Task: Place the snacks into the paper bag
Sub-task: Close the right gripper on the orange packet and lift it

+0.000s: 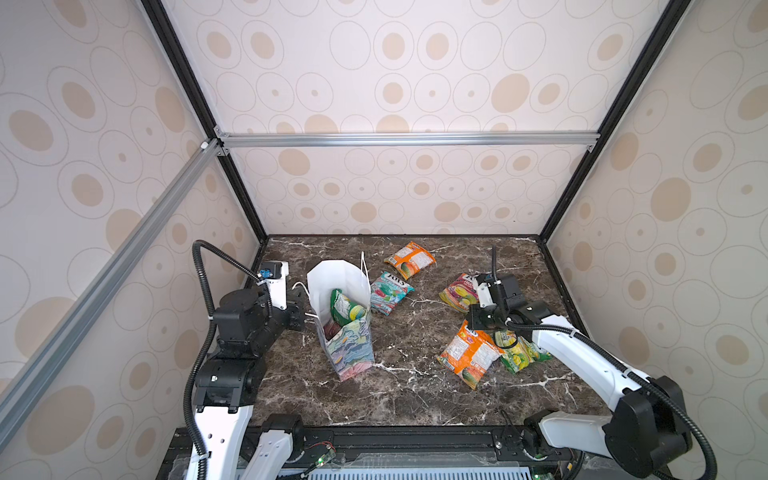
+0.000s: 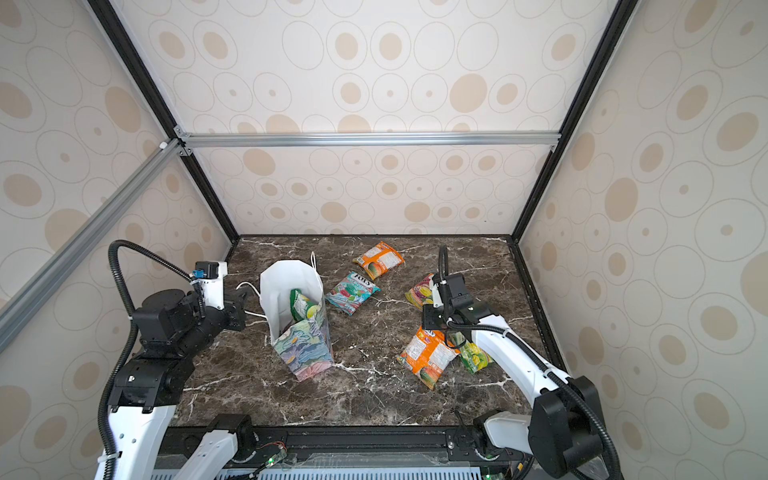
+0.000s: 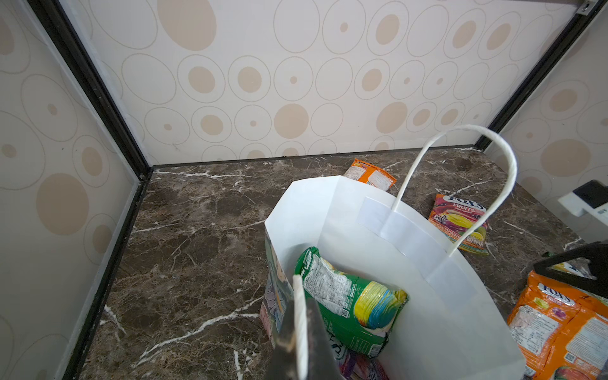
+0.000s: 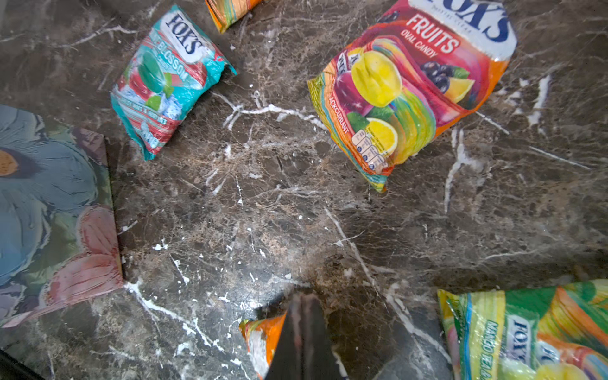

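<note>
The paper bag (image 1: 351, 349) (image 2: 303, 351) stands open at the table's left middle. It holds a green snack packet (image 1: 347, 307) (image 3: 345, 296) lying on a purple one (image 3: 362, 368). My left gripper (image 1: 306, 309) (image 3: 300, 302) is shut on the bag's near white cord handle (image 3: 301, 329). On the table lie a teal packet (image 1: 388, 291) (image 4: 167, 82), a far orange one (image 1: 409, 259), a red-yellow one (image 1: 459, 293) (image 4: 411, 88), a near orange one (image 1: 469, 357) (image 4: 260, 339) and a green-yellow one (image 1: 519, 353) (image 4: 526, 332). My right gripper (image 1: 471, 322) (image 4: 304, 297) is shut on the near orange packet's corner.
The dark marble table (image 1: 415, 395) is boxed in by patterned walls on three sides, with black frame posts in the back corners. A black rail (image 1: 415, 436) runs along the front edge. The bag's far handle (image 3: 460, 184) stands upright.
</note>
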Available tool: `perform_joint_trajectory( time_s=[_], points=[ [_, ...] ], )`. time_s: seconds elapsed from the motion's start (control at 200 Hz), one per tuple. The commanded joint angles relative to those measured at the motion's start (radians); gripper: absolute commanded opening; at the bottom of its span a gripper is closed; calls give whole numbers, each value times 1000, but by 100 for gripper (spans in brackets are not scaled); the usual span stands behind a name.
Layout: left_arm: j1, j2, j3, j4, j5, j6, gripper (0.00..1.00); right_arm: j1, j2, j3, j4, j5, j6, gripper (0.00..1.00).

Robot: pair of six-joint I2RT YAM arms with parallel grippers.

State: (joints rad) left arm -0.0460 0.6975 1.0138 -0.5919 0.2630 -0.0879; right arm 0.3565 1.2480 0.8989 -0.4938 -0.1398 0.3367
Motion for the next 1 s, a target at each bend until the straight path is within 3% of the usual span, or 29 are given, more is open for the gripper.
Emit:
perform_joint_trajectory(
  time_s=[0.0, 0.995],
  points=[
    [-5, -1, 26, -3, 4, 16, 2, -2, -47, 34, 0, -39, 15, 0],
    [-5, -4, 29, -2, 4, 16, 2, 126, -165, 238, -81, -39, -15, 0]
  ],
)
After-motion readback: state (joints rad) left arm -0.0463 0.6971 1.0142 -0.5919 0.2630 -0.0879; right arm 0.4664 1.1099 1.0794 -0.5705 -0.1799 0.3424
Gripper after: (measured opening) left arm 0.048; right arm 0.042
